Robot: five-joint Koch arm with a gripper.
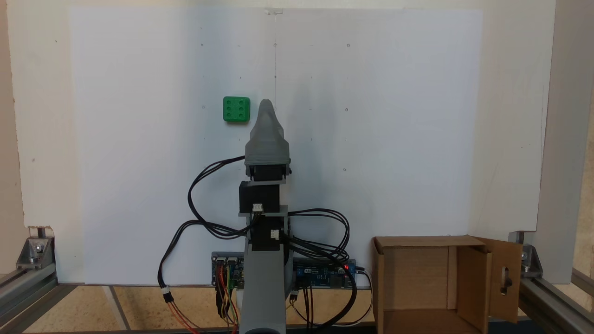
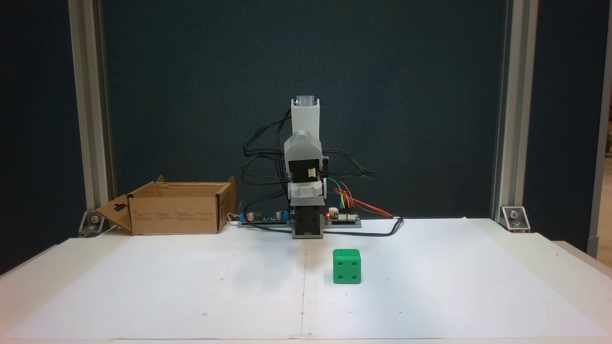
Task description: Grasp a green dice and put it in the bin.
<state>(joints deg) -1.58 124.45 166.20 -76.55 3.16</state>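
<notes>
**One dice to the left of the folded hand**

One green dice [image 1: 236,109] is seen on the white paper [image 1: 139,185] of the table [image 1: 41,306], just left of the tip of the hand [image 1: 266,109] in the overhead-like fixed view, apart from it. Whether the hand is open or closed cannot be told, since one tip alone is shown. Nothing is seen between hand and dice. The bin [image 1: 417,287] is set far to the right, beside the arm's base, well apart from the dice, its flaps open.
</notes>
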